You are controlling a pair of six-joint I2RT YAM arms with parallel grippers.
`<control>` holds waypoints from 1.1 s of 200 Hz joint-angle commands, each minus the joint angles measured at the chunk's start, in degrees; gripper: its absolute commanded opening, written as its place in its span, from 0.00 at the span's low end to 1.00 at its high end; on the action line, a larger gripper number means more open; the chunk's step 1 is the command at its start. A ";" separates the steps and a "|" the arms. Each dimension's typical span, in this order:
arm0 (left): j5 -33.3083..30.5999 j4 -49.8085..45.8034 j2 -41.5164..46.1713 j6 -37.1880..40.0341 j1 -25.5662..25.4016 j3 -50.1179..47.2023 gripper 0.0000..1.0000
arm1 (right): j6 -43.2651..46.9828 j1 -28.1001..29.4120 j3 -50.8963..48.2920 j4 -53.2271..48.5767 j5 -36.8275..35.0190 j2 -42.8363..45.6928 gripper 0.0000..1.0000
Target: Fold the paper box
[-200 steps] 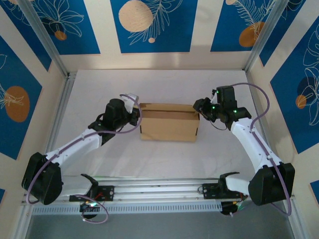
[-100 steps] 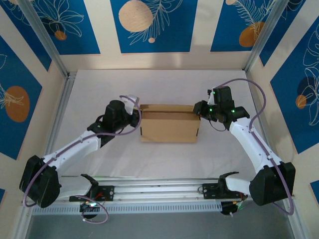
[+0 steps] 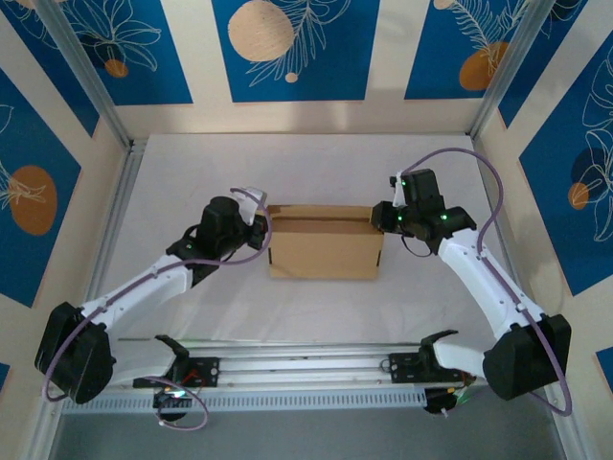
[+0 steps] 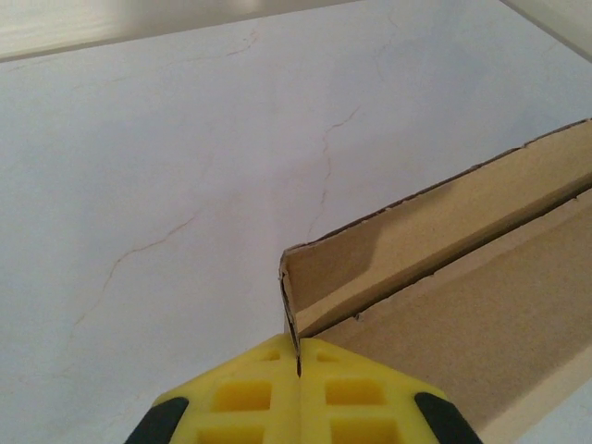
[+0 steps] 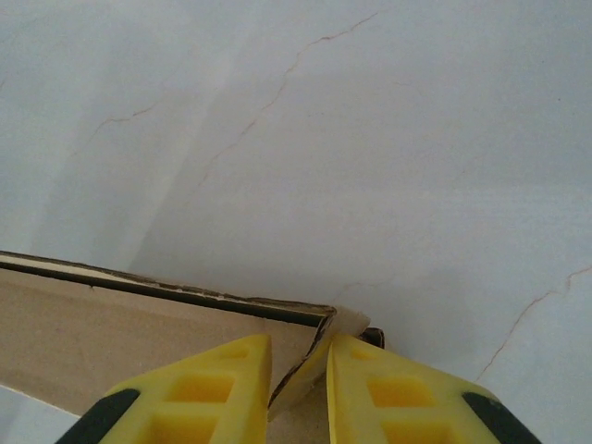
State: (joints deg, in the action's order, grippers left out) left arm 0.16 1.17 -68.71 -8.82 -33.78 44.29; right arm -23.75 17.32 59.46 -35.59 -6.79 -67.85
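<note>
Paper box (image 3: 324,242): brown cardboard, at the centre of the top view, long side running left to right, with a crease line along its upper part.
Box count: one.
Left gripper (image 4: 298,356): pressed together on the thin upright wall at the box's left end. The wall's edge runs straight into the seam between the yellow fingers.
Right gripper (image 5: 301,356): narrowly parted, pinching the folded corner flap at the box's upper right end; the flap fills the gap and touches both fingers.
Left arm (image 3: 144,283): stretched from lower left of the frame up and rightward, wrist beside the box's left end.
Right arm (image 3: 484,283): stretched from lower right up and leftward, wrist bent toward the box's upper right corner.
Arm count: two — one gripper each.
Table (image 3: 316,163): white, faintly veined; the box rests on it.
</note>
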 commanded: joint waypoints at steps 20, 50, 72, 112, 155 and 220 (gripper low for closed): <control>2.48 6.59 3.24 3.33 -1.82 -1.60 0.00 | 4.19 2.25 -0.13 6.77 4.76 3.38 0.22; 0.64 10.64 6.03 4.15 -1.96 -4.36 0.00 | 6.62 3.24 -3.24 13.14 4.60 5.45 0.23; -0.75 9.98 6.02 4.47 -1.97 -5.18 0.00 | 7.32 3.25 -3.34 12.43 3.20 4.24 0.24; -0.70 8.97 3.20 1.77 -2.02 -3.92 0.02 | 8.21 3.31 -2.48 10.03 0.28 1.87 0.24; -1.47 8.90 3.03 1.10 -2.16 -3.75 0.03 | 11.36 3.90 0.77 4.99 -0.17 -1.02 0.29; -2.51 8.59 3.57 2.30 -2.41 -3.94 0.03 | 13.82 3.48 5.38 -1.67 -3.30 -2.21 0.36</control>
State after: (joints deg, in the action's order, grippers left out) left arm -3.68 8.10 -65.71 -7.09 -34.70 39.46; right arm -11.88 20.25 61.73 -34.44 -10.57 -69.67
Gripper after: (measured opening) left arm 0.047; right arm 0.340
